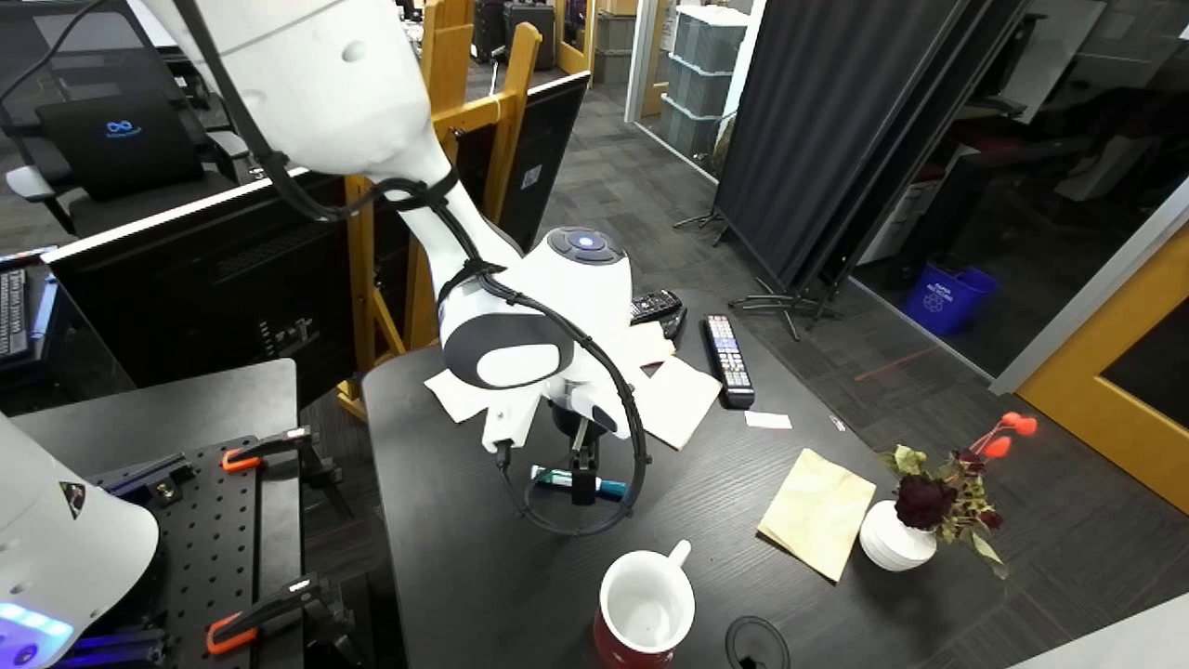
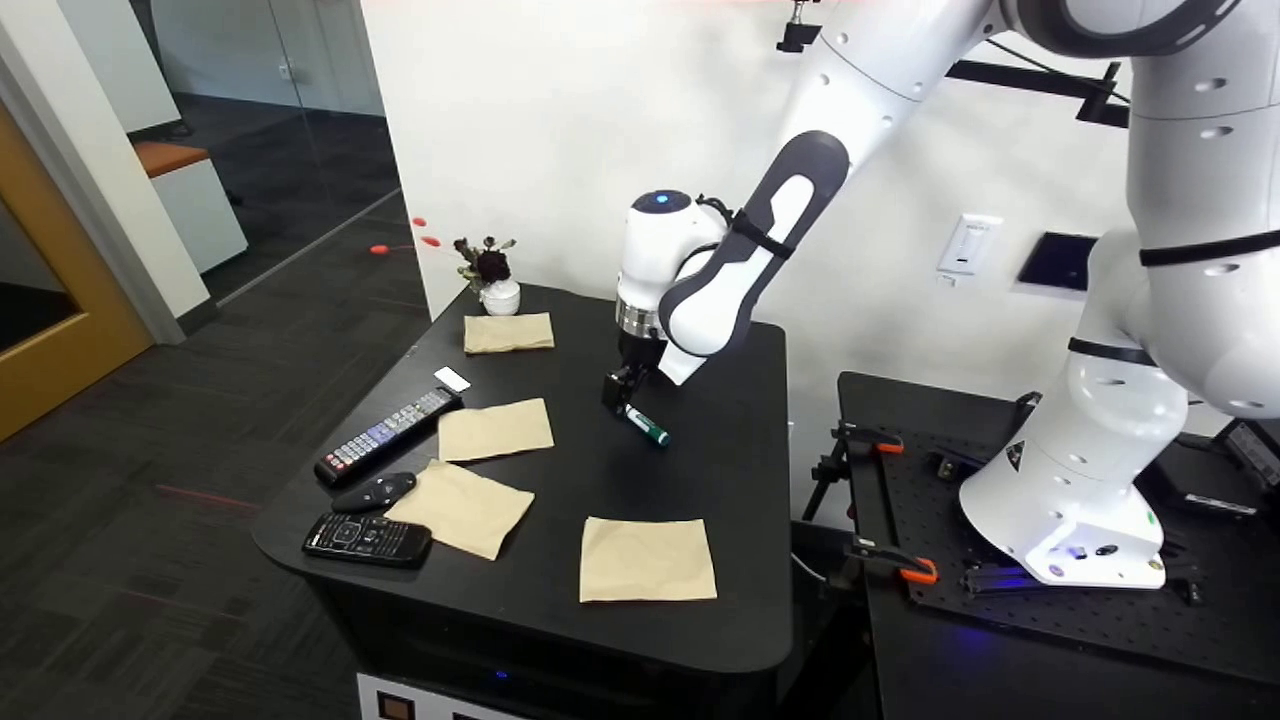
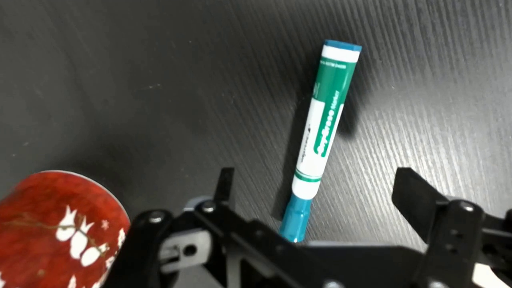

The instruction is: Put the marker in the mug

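The marker [image 1: 610, 488] is white and green with teal ends and lies on the dark table; it also shows in an exterior view [image 2: 647, 425] and in the wrist view [image 3: 326, 124]. The mug [image 1: 647, 604] is red outside and white inside, upright, with its handle towards the back. It shows partly at the lower left of the wrist view [image 3: 60, 236] and is hidden behind the arm in an exterior view. My gripper [image 3: 315, 174] is open, its fingers on either side of the marker's cap end in the wrist view; it points down over the marker in both exterior views [image 1: 583, 476] [image 2: 618, 392].
A white pot with dried flowers [image 1: 896, 536] stands at the table edge. A tan napkin [image 1: 819, 513] lies near it; several more lie about. A long black remote [image 1: 729, 360] and smaller remotes [image 2: 367, 540] lie along one side. A round dark-rimmed item [image 1: 757, 641] is beside the mug.
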Controlling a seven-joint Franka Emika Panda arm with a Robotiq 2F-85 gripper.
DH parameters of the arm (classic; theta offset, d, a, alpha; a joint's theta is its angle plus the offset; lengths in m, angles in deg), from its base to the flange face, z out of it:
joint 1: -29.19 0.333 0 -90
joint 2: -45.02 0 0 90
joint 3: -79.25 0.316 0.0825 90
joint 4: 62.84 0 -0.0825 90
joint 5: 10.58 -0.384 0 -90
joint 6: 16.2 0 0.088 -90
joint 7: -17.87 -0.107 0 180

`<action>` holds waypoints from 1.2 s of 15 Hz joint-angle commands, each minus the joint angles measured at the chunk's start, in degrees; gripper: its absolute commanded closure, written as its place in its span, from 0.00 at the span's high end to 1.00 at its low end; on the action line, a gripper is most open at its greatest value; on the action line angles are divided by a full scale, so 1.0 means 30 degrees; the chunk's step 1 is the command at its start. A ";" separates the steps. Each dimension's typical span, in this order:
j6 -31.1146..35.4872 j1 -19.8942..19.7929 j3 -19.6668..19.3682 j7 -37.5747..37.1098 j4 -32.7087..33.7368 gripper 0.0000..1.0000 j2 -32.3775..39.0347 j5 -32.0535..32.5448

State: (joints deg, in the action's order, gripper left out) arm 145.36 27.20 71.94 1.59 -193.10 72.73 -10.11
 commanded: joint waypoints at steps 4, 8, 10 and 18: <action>-0.0146 0.0577 -0.0505 -0.0315 0.1104 1.00 0.1008 -0.0411; -0.0204 0.0632 -0.0617 -0.0316 0.1438 1.00 0.1384 -0.0395; -0.0239 0.0656 -0.0671 -0.0279 0.1556 1.00 0.1531 -0.0398; -0.0141 0.0702 -0.0860 -0.0228 0.1720 0.36 0.1909 -0.0404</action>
State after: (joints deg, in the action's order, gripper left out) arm 145.35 28.31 70.29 1.59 -189.05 77.70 -10.11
